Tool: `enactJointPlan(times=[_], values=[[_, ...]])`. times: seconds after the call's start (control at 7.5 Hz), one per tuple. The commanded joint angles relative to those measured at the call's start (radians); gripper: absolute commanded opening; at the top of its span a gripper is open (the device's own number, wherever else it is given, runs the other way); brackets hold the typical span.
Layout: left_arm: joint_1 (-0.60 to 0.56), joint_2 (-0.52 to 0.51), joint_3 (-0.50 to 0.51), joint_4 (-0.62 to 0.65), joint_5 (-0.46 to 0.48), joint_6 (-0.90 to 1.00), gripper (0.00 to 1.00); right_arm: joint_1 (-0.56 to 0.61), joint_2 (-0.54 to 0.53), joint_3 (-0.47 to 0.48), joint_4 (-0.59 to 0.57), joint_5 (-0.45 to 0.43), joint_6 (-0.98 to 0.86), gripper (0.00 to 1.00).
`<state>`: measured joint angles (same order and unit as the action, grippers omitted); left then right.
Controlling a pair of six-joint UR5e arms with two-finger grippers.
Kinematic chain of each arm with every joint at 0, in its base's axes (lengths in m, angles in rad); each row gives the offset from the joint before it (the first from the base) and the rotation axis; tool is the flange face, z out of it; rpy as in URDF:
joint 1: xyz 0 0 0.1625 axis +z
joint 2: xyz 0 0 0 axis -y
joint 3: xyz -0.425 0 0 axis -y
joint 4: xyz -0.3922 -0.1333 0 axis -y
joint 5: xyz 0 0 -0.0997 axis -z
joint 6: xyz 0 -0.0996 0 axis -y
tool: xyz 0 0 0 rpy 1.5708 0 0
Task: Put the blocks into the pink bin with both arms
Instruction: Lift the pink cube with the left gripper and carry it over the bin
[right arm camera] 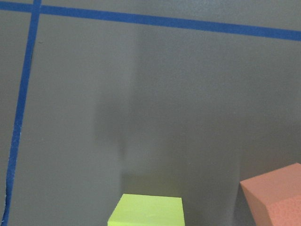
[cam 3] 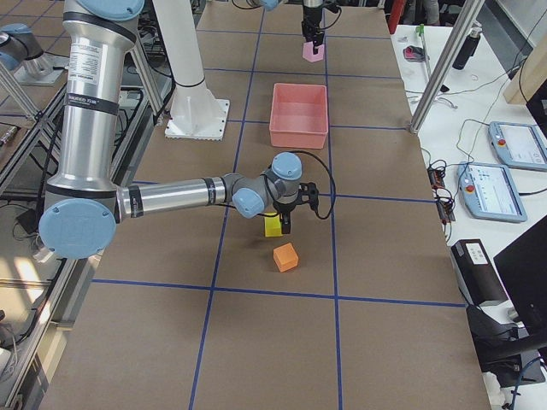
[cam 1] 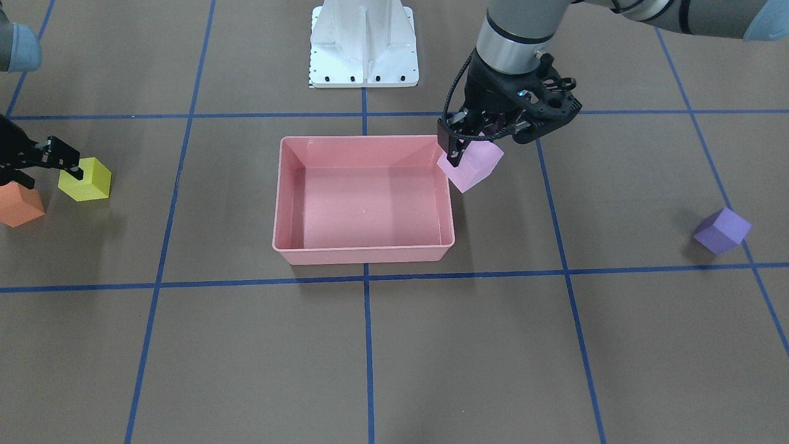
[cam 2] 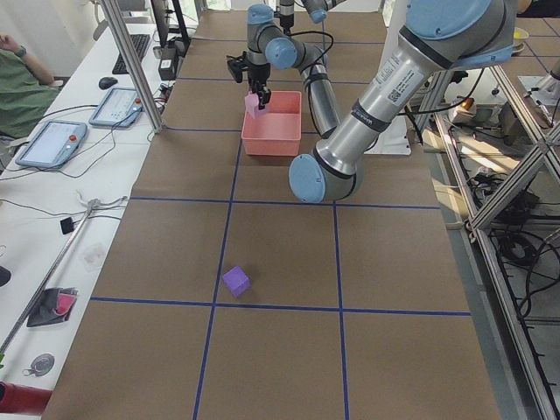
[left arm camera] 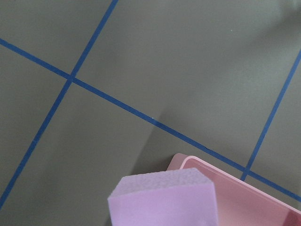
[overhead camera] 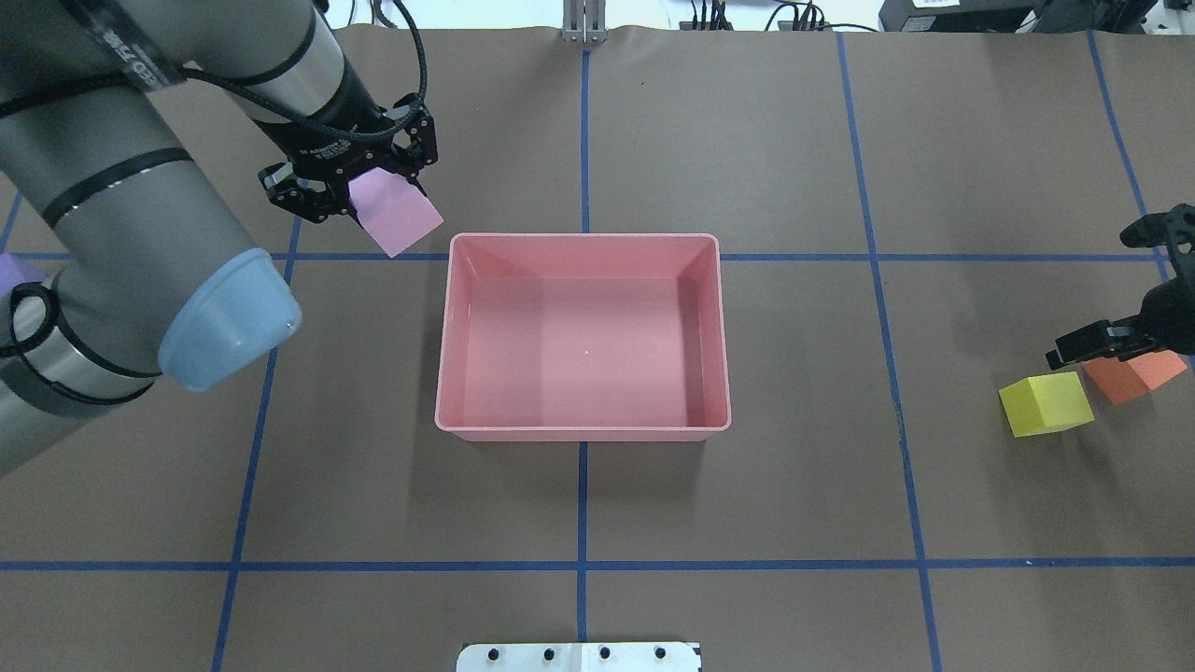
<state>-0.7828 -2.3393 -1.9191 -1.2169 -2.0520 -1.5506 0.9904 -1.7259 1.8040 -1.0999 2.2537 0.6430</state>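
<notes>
Four blocks are counted, one of each colour, and all four are outside the one pink bin (cam 1: 363,254), which sits at the middle of the tabletop (cam 1: 493,357). Two arms are seen, each with one gripper.

The light pink block (cam 1: 478,168) is grasped by the left gripper (cam 1: 474,148), whose jaws are clamped on two of its opposite sides. It is held tilted and raised off the tabletop, just outside the bin's rim by a corner on the robot's left side. In the left wrist view that corner is seen just beyond the block's upper edge.

The yellow block (cam 1: 86,180) and the orange block (cam 1: 18,205) are set close together on the robot's right, well apart from the bin, with a narrow gap between them. The right gripper (cam 1: 46,169) is placed low over this pair with its jaws spread and nothing gripped. One finger is seen by the yellow block's top edge and the other above the orange block; whether either touches cannot be told.

The purple block (cam 1: 721,231) is left alone on the robot's far left, well away from everything else. In the overhead view most of it is hidden behind the left arm's lower section, so only a sliver shows at the picture's edge.

The tabletop is covered in brown paper and divided by blue tape lines (cam 1: 363,345) into large squares. One line runs under the bin. The white base (cam 1: 363,43) is fixed at the robot's side of the tabletop, in line with the bin.
</notes>
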Motion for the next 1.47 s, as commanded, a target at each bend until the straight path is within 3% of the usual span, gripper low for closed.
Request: enactJointPlan(times=[0.0, 0.4, 0.53, 0.8, 1.07, 1.33], values=[[0.046, -0.015, 0.0, 0.0, 0.042, -0.043, 0.0, -0.033, 0.0, -0.002, -0.003, -0.008, 0.015, 0.99], [0.137, -0.063, 0.02, -0.003, 0.094, -0.152, 0.0, -0.059, 0.0, -0.008, -0.008, -0.019, 0.017, 0.99], [0.18, -0.099, 0.043, -0.003, 0.151, -0.16, 0.0, -0.062, 0.0, -0.009, -0.008, -0.019, 0.015, 0.99], [0.227, -0.184, 0.158, -0.032, 0.176, -0.229, 0.0, -0.068, 0.0, -0.012, -0.009, -0.019, 0.015, 0.99], [0.237, -0.186, 0.256, -0.157, 0.177, -0.262, 0.0, -0.079, 0.0, -0.02, -0.009, -0.019, 0.015, 0.99], [0.238, -0.186, 0.295, -0.196, 0.177, -0.269, 0.0, -0.098, 0.003, -0.029, -0.011, -0.037, 0.015, 0.99]])
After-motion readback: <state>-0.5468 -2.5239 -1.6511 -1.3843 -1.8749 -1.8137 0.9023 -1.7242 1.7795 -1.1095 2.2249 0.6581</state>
